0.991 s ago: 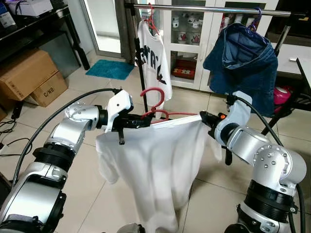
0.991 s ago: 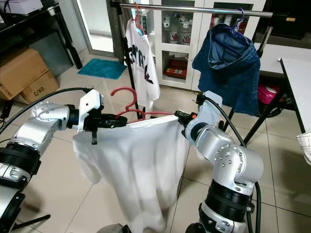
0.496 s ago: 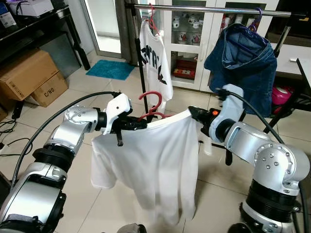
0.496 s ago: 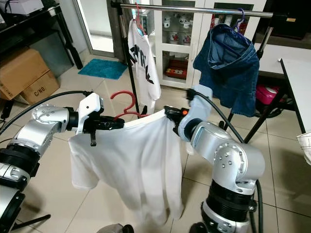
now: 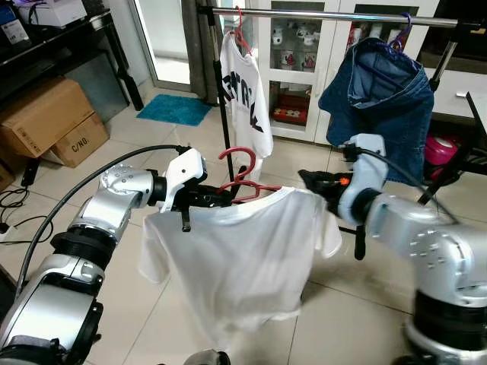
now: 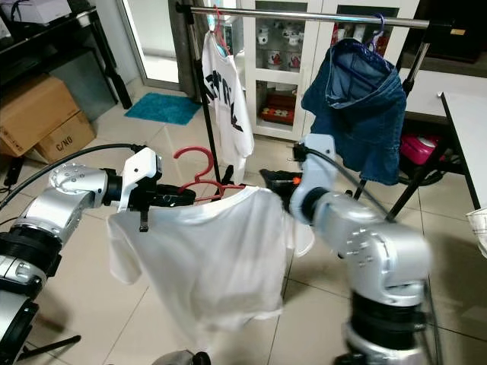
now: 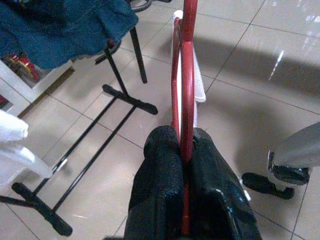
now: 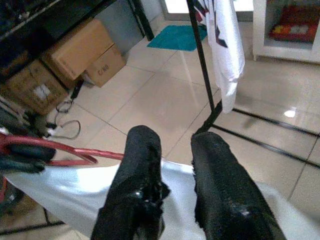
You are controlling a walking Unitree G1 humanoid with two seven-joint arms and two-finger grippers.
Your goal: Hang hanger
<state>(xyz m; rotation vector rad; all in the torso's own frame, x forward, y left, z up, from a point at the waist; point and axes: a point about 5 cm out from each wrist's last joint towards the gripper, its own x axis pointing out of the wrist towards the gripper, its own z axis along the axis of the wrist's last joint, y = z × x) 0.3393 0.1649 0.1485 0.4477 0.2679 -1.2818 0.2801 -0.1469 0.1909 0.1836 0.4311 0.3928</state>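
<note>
Left wrist view: left pincer (image 7: 184, 155) clamps red hanger (image 7: 184, 75); right wrist view: right pincer (image 8: 175, 150) slightly parted above white shirt (image 8: 100, 195).

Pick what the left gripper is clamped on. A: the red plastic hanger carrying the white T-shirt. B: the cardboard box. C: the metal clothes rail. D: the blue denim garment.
A: the left gripper's black fingers are shut on the red plastic hanger that carries the white T-shirt.
</note>
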